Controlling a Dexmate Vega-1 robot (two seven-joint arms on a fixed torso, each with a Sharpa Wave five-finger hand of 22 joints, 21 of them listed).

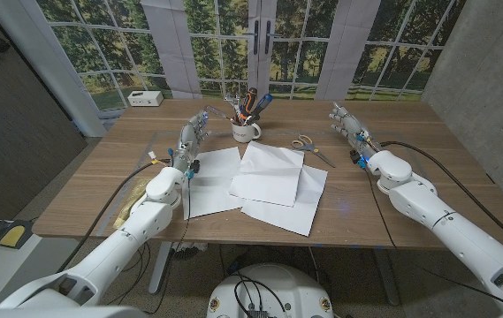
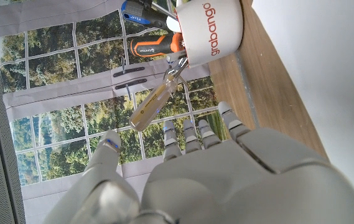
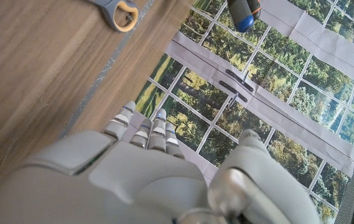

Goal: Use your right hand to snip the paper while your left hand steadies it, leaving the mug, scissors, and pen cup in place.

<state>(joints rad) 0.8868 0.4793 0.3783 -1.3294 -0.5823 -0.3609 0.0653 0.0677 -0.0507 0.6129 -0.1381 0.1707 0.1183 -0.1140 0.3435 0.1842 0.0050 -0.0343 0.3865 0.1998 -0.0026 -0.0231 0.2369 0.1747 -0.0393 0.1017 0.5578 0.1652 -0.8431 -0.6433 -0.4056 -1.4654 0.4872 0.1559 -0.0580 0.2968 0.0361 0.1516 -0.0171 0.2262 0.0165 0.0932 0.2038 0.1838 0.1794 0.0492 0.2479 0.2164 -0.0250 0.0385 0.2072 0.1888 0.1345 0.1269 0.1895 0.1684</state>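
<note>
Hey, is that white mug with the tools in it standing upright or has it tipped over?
Upright. The mug stands on its base on the table, mouth up, with tools sticking out the top.

Bare table flanks paper (image 1: 269, 181) — mug (image 1: 247, 131), scissors (image 1: 310, 147) behind.

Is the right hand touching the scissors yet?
Apart. The head view shows bare table between the right hand and the scissors.
</note>
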